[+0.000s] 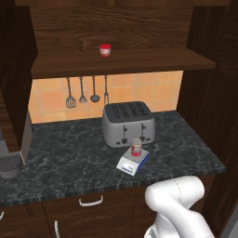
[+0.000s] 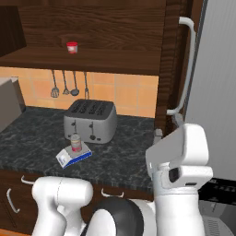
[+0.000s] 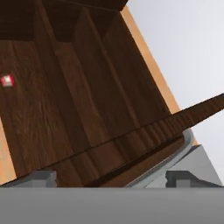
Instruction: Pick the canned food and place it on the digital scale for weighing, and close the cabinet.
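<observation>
The can [image 1: 136, 147] is a small upright tin with a pale silver-beige top and a red label round its body, and it stands on the scale [image 1: 132, 162], a little flat square device with a grey plate and a white-and-blue front edge. The scale sits on the dark stone counter [image 1: 69, 153], just in front of the near right corner of the silver toaster [image 1: 128, 122]. Above, on the open cabinet [image 1: 116, 32] shelf, a short red-and-white cup [image 1: 105, 50] stands near the middle, and four utensils [image 1: 86, 91] hang against the orange tiles below it. The right base view adds what the left one lacks: the robot's raised hand block at the near right, and beyond it a tall grey appliance, and the long white handle [image 2: 186, 64] on the open wooden cabinet door. The hand view looks steeply up along the dark wood of the cabinet, with the edge of a door [image 3: 153, 135] crossing just past the gripper [image 3: 111, 177]; its two tips are set wide apart, with nothing between them. The can lies well away from the hand, far to the left and lower.
</observation>
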